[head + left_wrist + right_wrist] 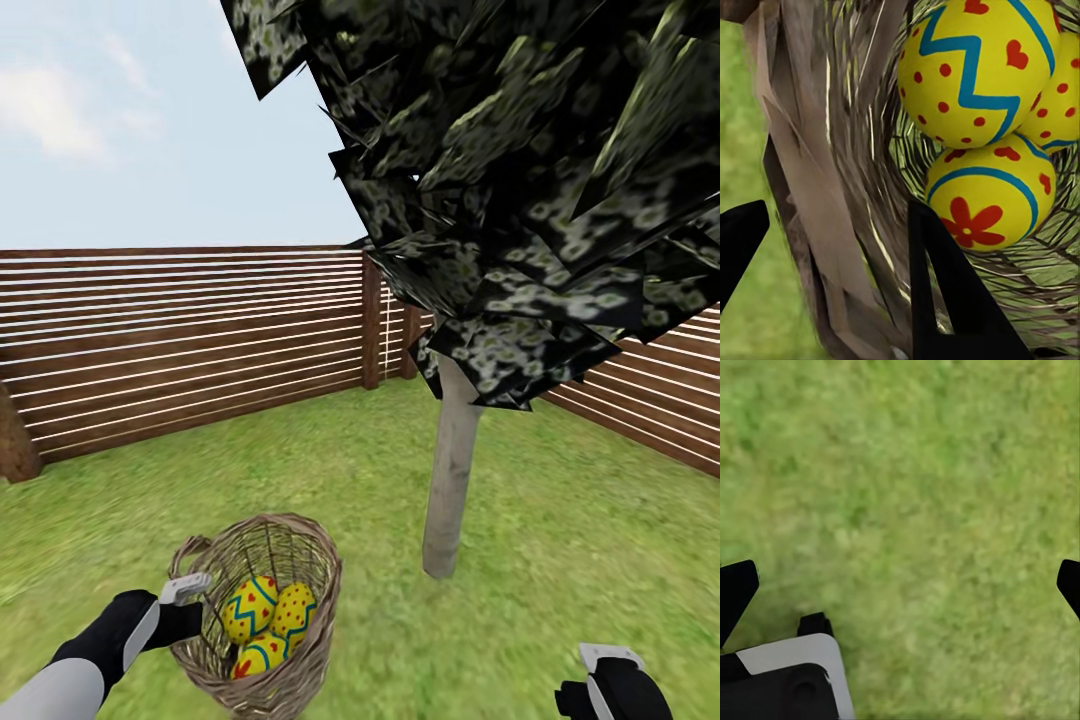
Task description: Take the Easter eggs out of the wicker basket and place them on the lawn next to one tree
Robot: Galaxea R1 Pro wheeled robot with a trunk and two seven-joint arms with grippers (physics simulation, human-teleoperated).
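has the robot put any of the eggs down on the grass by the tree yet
No, all three Easter eggs lie inside the wicker basket.

Glowing under flat, bright daylight; casting no clear shadows; blurring softly across grass and blocky foliage.

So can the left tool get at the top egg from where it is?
Probably not yet: the left tool straddles the basket wall, one finger inside. The top egg lies uncovered beyond.
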